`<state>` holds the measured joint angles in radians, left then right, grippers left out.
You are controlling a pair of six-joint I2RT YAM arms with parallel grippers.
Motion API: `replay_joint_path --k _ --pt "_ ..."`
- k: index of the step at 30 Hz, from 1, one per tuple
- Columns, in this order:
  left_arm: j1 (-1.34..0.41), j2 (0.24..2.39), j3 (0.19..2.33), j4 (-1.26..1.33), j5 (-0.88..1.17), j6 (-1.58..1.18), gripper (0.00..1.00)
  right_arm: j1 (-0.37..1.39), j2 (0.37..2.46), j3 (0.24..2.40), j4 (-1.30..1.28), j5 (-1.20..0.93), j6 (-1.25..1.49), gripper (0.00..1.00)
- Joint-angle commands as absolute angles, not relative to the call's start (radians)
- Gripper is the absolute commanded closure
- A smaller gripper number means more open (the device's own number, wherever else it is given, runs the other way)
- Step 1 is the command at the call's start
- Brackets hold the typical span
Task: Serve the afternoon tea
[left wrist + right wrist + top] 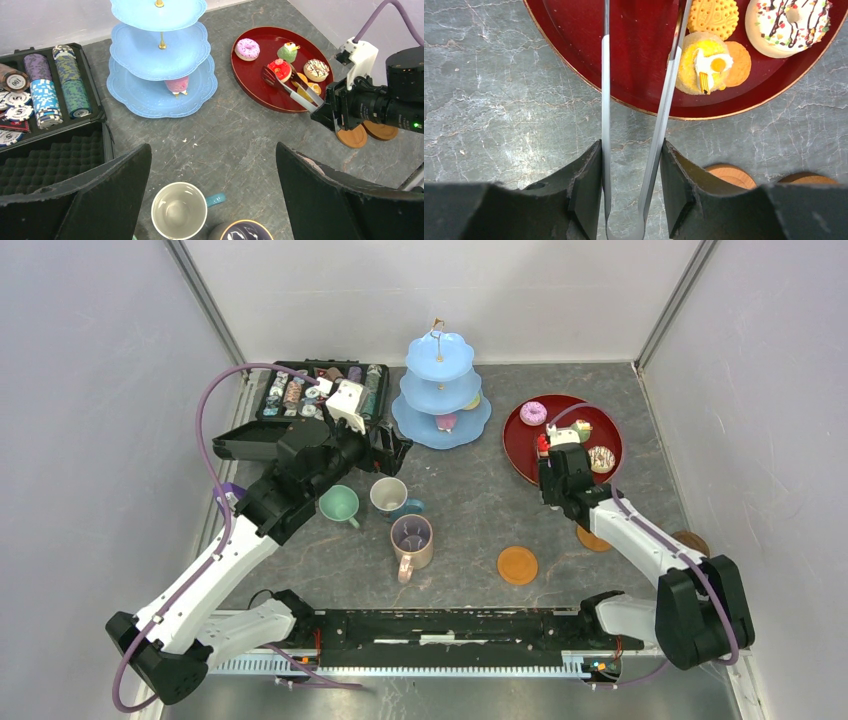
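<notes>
While clamping tongs [605,100], right pincer [631,155] faces red tray [574,50].

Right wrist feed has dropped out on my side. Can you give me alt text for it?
The right gripper clamps both arms of the metal tongs, which reach over a red tray. The tray holds a yellow pastry, biscuits and a sprinkled white doughnut; two brown coasters lie on the grey table.

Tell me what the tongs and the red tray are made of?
The tongs look like polished metal: thin, flat, silvery arms with a shine. The red tray looks like glossy lacquer or plastic, I can't tell which: smooth dark red, reflective, with a thin golden rim.
</notes>
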<state>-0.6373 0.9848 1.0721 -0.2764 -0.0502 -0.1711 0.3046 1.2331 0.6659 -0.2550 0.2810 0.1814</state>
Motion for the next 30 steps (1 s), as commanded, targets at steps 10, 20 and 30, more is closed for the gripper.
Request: replay_joint_path --k 10,20,30 --pt "-0.644 0.989 1.074 -0.239 -0.050 -0.153 0.00 0.275 1.170 0.712 -0.229 0.314 0.173 0.51" --pt "-0.645 0.986 1.074 -0.241 -0.049 -0.153 0.00 0.270 1.167 0.784 -0.297 0.309 0.099 0.44" --pt "-0.646 0.988 1.073 -0.239 -0.047 -0.153 0.00 0.270 1.239 0.815 -0.298 0.256 0.051 0.32"
